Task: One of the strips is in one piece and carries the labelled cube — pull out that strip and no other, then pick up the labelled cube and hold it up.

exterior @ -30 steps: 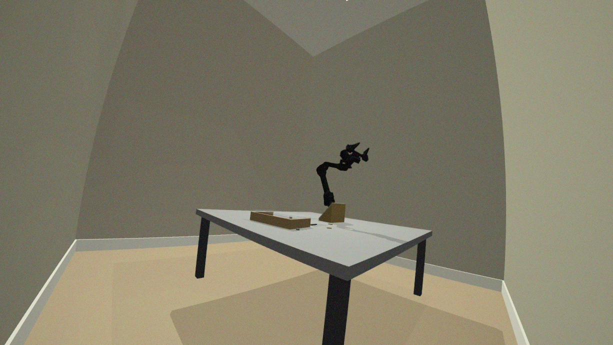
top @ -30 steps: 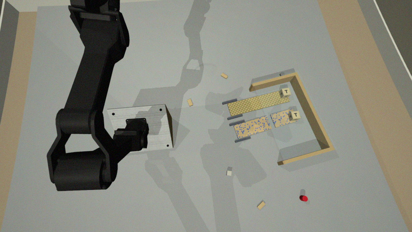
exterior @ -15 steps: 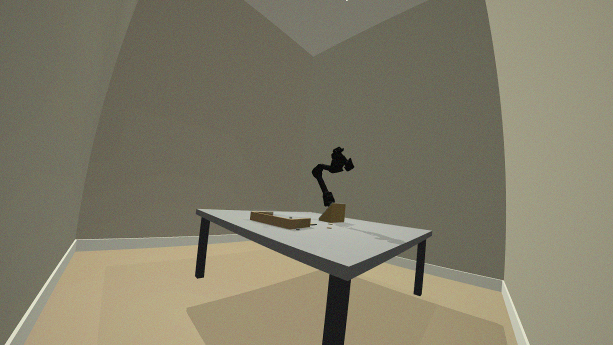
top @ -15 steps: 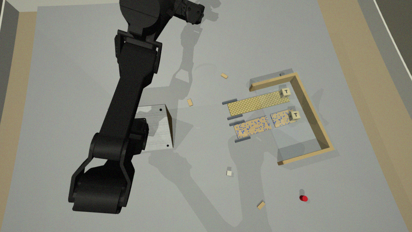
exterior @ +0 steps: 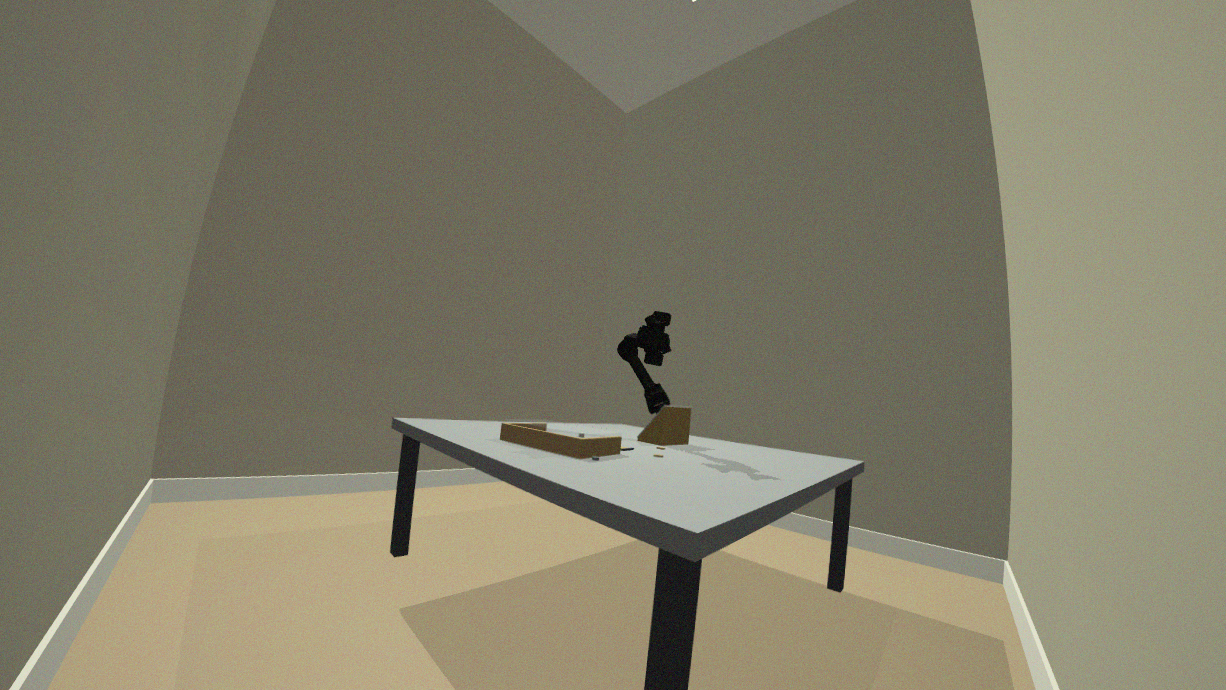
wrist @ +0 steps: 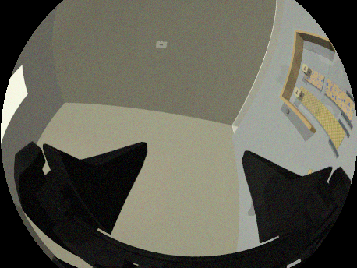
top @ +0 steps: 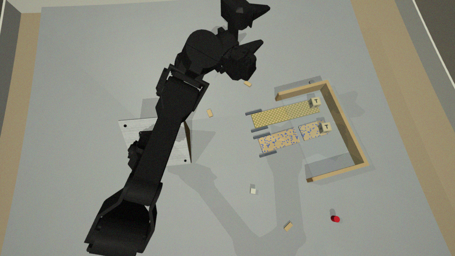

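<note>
Cross-hatched tan strip (top: 281, 115), in one piece, lying flat on the grey table top (top: 95, 79) with its long axis running left to right, tilted slightly so the right end sits farther back. Carrying a cream cube marked T (top: 315, 101) on that right end, deep inside the U-shaped wooden fence (top: 342, 124), close to the far rail and the right-hand wall. Left end reaching out through the fence's open side, flanked by two short dark grey bars (top: 253, 111). Just on the near side, running parallel: blue-speckled tan strip split into two pieces, left piece (top: 277, 139) and right piece (top: 309, 130), a gap between them, and a second cream T cube (top: 326, 127) on the right piece. Scattered on the table outside the fence: small tan blocks (top: 247, 83), (top: 209, 112) and (top: 288, 226), a pale cube (top: 253, 190), a red cylinder (top: 334, 218). Black parallel-jaw gripper (top: 254, 26) raised high over the far part of the table, well apart from the strips and to their left, jaws released and spread wide, grasping nothing. Black arm (top: 172, 111) rising from a brushed metal base plate (top: 130, 127).
</note>
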Controlling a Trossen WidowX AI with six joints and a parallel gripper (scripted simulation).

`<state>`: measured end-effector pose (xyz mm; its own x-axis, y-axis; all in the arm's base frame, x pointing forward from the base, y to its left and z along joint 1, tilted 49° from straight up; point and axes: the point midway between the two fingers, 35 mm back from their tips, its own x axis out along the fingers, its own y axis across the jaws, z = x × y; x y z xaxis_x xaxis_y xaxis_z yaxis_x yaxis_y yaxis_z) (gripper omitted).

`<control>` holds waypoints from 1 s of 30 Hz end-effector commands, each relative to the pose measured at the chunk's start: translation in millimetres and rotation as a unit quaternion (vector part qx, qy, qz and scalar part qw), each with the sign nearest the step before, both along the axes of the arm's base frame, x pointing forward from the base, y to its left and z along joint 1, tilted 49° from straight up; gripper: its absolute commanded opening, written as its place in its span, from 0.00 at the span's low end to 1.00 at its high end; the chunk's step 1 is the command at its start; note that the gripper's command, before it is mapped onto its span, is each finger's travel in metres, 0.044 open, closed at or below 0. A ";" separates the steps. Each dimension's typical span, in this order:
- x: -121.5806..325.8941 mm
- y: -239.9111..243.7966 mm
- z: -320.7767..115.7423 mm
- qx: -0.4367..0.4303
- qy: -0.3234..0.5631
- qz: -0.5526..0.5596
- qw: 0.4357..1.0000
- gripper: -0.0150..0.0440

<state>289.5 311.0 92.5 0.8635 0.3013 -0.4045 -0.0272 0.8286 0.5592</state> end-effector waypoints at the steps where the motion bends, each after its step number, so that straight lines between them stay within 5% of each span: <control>1: 21.3 -75.9 -4.4 -0.243 -0.043 -0.027 0.969 0.93; 15: 24.1 -210.1 -1.9 -0.644 0.017 -0.025 0.764 0.93; 30: 23.3 -214.7 -1.7 -0.657 0.023 -0.023 0.754 0.93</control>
